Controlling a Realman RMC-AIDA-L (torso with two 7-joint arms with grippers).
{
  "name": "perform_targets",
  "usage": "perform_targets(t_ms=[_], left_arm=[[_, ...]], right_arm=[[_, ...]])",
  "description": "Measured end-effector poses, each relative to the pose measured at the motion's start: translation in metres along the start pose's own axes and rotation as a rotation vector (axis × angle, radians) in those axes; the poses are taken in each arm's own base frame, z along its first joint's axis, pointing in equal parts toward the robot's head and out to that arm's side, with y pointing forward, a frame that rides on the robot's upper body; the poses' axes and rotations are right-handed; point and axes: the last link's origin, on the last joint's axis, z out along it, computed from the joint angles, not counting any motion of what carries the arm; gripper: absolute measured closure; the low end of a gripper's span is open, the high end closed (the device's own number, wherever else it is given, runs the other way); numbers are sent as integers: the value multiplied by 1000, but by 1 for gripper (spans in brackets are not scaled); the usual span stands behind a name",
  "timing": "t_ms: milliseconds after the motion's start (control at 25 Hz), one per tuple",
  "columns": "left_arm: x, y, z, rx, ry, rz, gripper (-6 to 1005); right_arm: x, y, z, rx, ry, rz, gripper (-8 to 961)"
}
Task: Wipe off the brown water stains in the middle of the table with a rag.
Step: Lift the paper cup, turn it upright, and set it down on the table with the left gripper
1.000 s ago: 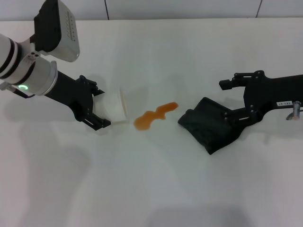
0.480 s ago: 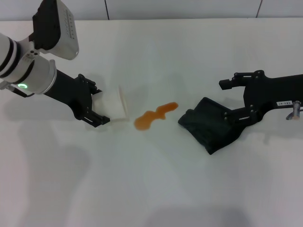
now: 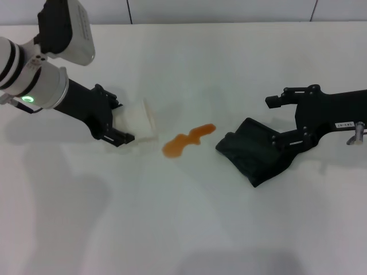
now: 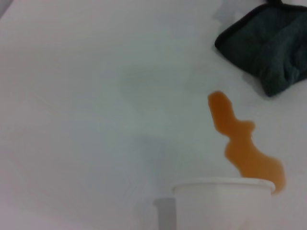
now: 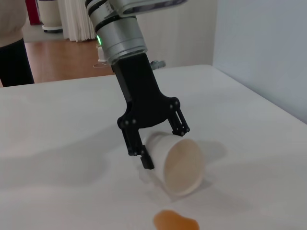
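The brown water stains [image 3: 186,140] lie as a wavy orange puddle in the middle of the white table [image 3: 189,229]; they also show in the left wrist view [image 4: 241,143] and right wrist view [image 5: 175,222]. The dark rag [image 3: 255,150] lies crumpled just right of the puddle [image 4: 268,45]. My right gripper [image 3: 277,122] stands open at the rag's right edge, its lower finger hovering above the cloth. Left of the puddle, my left gripper [image 3: 121,121] is shut on a white paper cup [image 3: 139,121] tipped on its side, mouth toward the puddle [image 5: 180,164].
The cup's rim [image 4: 223,189] sits close to the rounder end of the puddle. A wall runs behind the table's far edge. Bare white tabletop spreads in front of the puddle and the rag.
My left gripper has closed on the cup, which is still in about the same spot by the puddle. The right gripper, rag and stain have not moved.
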Motion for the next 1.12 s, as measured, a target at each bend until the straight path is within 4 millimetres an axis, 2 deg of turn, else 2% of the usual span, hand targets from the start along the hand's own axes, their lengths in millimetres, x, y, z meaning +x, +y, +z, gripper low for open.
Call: perform_targets(t_ms=[520,840,1120], left_arm=[[6,-7,-21,66,187,-122,292],[-21,9,-19,110,376,-230,293],[-47,33,-14,171,597,-302,297]], right_arm=[[0,0,0,1,0,1,112],[-3,0,0,3,-17,-8,112],[-3,0,-1,2,-23,-9,112]])
